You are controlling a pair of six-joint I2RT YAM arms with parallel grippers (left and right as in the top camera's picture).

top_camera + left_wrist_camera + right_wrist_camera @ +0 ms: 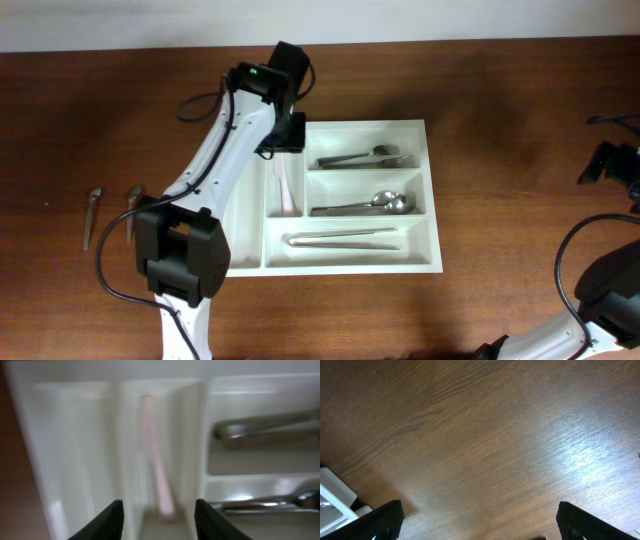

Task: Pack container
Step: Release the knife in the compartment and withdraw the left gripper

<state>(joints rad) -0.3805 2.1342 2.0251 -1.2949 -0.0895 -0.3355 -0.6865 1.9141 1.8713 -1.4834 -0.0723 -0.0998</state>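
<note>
The container (428,160) is a white cutlery tray in the middle of the table. My left gripper (284,150) hangs over its upper left corner. In the left wrist view the left gripper (159,521) is open, its black fingers straddling a narrow upright slot of the container (200,435). A pale pink utensil (155,460) lies in that slot, touching neither finger; the same pink utensil (287,188) shows from overhead. My right gripper (479,510) stands wide open over bare wood, holding nothing.
Forks (362,158), spoons (368,205) and a long metal piece (345,238) fill the three horizontal compartments. Two loose utensils (92,214) (132,205) lie on the table at the left. A corner of the tray (335,496) shows in the right wrist view.
</note>
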